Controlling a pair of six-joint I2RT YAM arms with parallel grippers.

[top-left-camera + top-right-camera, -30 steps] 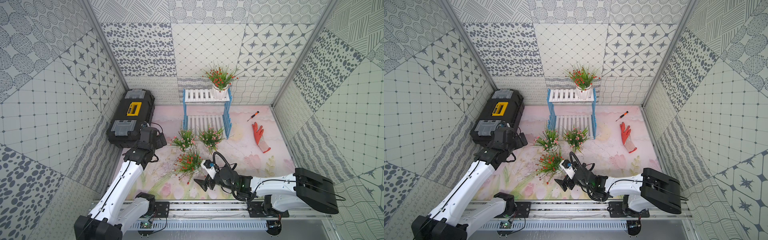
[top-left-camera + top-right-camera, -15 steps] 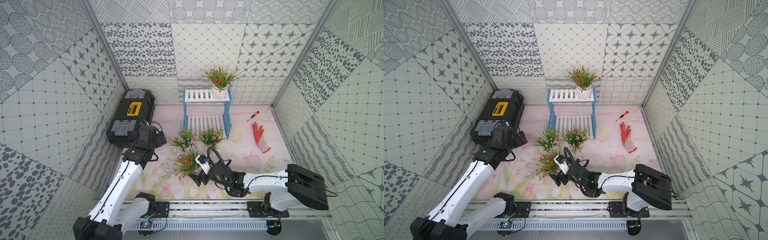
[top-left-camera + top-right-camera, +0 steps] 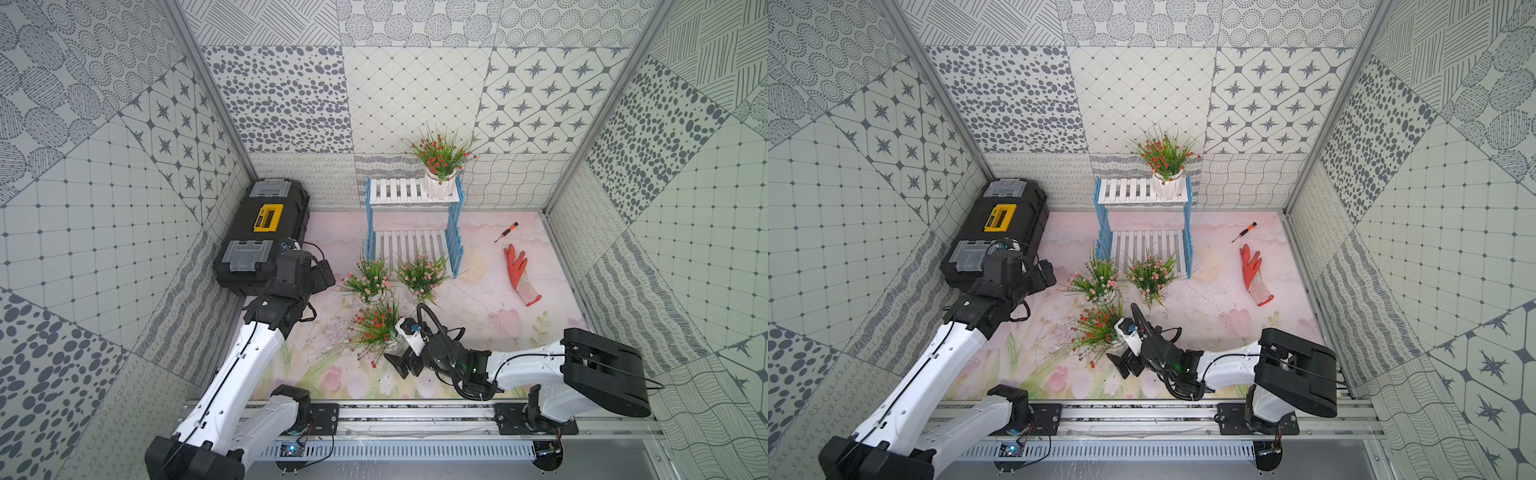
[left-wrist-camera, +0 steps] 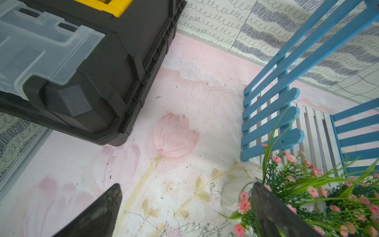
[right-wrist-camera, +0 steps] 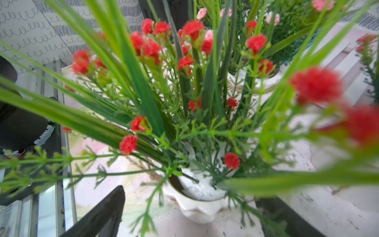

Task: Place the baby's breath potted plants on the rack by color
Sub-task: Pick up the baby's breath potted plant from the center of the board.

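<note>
A red-flowered plant point(image 5: 192, 104) fills the frame, its white ribbed pot point(image 5: 202, 203) bottom centre between the right claw's point(image 5: 189, 196) spread black fingers point(image 5: 98, 215) (clear gap beside the lower-left one); a pink-flowered plant point(image 5: 274, 18) sits upper right.

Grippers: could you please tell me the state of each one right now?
Left gripper: open, empty.
Right gripper: open around the red-flowered plant, not gripping.

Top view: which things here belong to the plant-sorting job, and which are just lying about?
Job: rack; red plant on its top shelf; red plant on the floor; pink plant nearest the rack; pink plant beside it.
Lying about: toolbox; screwdriver; orange glove.
</note>
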